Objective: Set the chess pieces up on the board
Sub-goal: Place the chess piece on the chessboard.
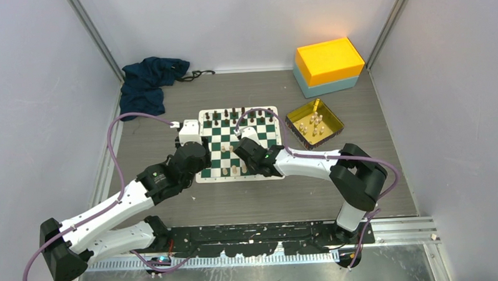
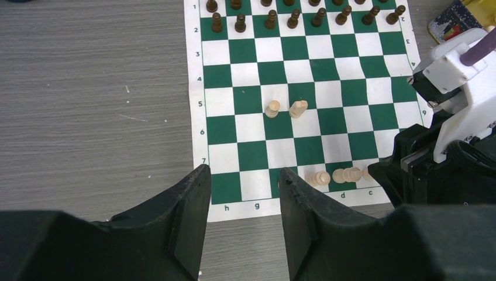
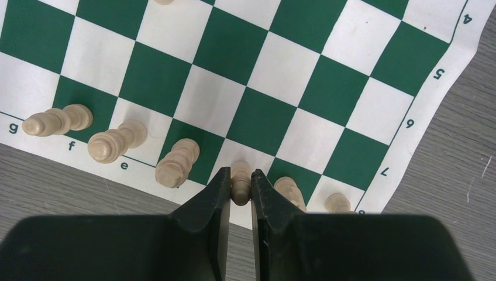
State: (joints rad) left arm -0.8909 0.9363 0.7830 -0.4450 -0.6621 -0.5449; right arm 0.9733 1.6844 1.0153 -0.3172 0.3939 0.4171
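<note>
The right gripper [image 3: 240,174] pinches a cream piece [image 3: 240,186] over a near-row white square of the board [image 3: 262,120], neighbouring pieces [image 3: 175,161] close either side; the left gripper [image 2: 243,178] hovers part-open, empty; placing seems in hand; next, release gently and lift straight, sparing them.

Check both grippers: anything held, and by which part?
Right gripper clamps a cream chess piece by its sides. Left gripper is open, holding nothing.
</note>
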